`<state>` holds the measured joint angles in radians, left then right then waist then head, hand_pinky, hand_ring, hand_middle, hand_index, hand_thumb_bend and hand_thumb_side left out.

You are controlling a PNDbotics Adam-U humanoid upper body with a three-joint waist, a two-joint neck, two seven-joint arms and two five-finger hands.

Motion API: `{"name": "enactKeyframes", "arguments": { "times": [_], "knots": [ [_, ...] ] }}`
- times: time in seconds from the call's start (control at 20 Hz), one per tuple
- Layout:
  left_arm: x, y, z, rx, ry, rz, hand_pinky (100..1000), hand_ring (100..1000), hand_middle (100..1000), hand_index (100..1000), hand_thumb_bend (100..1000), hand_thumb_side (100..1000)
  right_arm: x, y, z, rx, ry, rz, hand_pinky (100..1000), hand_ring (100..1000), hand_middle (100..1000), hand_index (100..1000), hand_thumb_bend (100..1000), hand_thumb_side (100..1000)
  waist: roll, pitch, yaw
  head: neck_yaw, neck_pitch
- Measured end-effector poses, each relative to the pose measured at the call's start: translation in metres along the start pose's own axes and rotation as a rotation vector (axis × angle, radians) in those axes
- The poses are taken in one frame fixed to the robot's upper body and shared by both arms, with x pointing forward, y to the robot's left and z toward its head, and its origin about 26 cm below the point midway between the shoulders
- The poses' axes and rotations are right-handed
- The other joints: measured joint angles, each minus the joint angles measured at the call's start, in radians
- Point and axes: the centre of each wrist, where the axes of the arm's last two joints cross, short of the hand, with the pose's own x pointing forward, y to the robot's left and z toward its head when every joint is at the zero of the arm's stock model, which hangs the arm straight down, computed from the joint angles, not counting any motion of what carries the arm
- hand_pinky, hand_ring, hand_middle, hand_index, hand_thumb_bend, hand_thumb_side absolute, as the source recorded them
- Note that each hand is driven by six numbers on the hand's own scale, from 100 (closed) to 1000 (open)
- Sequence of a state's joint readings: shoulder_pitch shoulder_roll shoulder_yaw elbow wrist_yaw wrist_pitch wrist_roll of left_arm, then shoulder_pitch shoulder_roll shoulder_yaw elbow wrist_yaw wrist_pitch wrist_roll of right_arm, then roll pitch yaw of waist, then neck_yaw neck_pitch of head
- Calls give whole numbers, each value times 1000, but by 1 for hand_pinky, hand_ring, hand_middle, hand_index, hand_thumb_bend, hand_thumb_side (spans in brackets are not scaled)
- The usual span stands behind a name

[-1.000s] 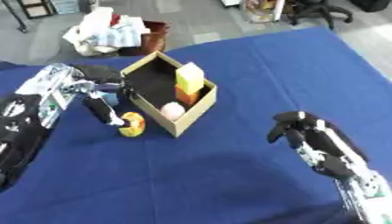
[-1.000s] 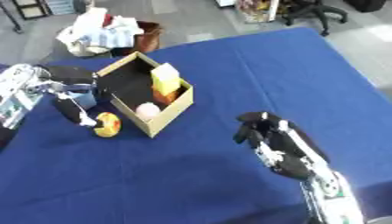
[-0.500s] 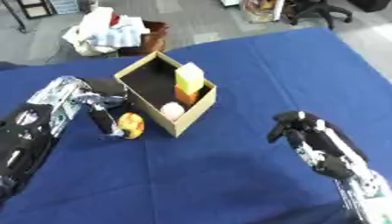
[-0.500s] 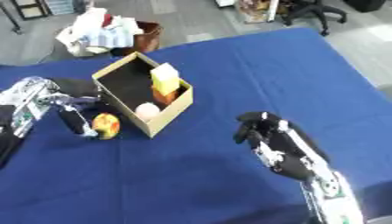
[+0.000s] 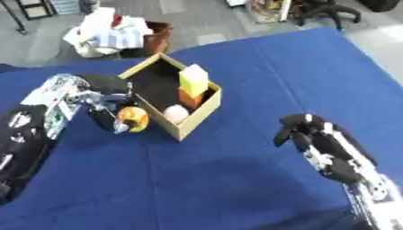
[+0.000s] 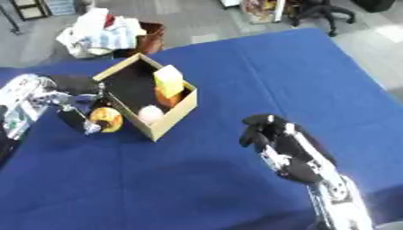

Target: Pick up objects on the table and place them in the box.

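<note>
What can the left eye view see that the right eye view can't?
Only the left eye view shows more of the left arm at its left edge. Only the right eye view shows more blue table to the right of the right hand. Both show the left hand at an orange thing beside the box.
</note>
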<state>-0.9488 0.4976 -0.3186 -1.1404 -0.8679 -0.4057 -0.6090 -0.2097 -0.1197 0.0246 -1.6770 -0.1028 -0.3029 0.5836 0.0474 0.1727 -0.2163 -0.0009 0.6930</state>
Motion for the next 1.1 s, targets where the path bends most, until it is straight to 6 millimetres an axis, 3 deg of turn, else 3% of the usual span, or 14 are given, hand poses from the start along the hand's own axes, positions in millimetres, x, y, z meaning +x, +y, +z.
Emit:
{"name": "enactKeyframes", "arguments": {
  "times": [0.2, 0.5, 0.55, 0.6, 0.65, 0.7, 0.9, 1.1],
  "knots": [
    [-4, 19, -3, 106, 89, 25, 737, 571, 453, 597, 100, 273, 0, 0, 1, -1, 3, -1, 588, 604, 543, 766, 100, 445, 0, 0, 0, 0, 0],
    [6, 3, -40, 152, 153, 58, 772, 655, 526, 677, 100, 282, -1, 1, 1, -1, 3, -2, 587, 604, 543, 766, 100, 444, 0, 0, -10, 8, 0],
    [8, -1, -46, 158, 160, 56, 782, 681, 560, 705, 128, 290, -1, 1, 1, -1, 3, -2, 588, 604, 543, 766, 100, 445, 0, 0, -11, 9, 0],
    [11, -4, -52, 160, 168, 48, 808, 742, 666, 781, 202, 316, -1, 1, 1, 0, 3, -3, 588, 604, 543, 766, 100, 446, 0, 0, -12, 10, 0],
    [13, -9, -56, 156, 177, 40, 810, 745, 677, 789, 209, 318, -1, 1, 1, 0, 3, -3, 588, 604, 543, 766, 100, 446, 0, 0, -12, 10, 0],
    [14, -13, -60, 150, 185, 29, 820, 765, 741, 845, 288, 335, -1, 1, 1, 0, 3, -3, 588, 603, 543, 766, 100, 446, 0, 0, -13, 11, 0],
    [14, -21, -65, 145, 215, -7, 838, 791, 809, 906, 342, 346, -1, 1, 1, 0, 3, -3, 588, 603, 543, 766, 100, 446, 0, 0, -14, 11, 0],
    [9, -20, -61, 163, 236, 1, 842, 787, 805, 901, 328, 335, -1, 1, 1, 0, 3, -3, 588, 603, 543, 766, 100, 446, 0, 0, -11, 9, 0]
  ]
}}
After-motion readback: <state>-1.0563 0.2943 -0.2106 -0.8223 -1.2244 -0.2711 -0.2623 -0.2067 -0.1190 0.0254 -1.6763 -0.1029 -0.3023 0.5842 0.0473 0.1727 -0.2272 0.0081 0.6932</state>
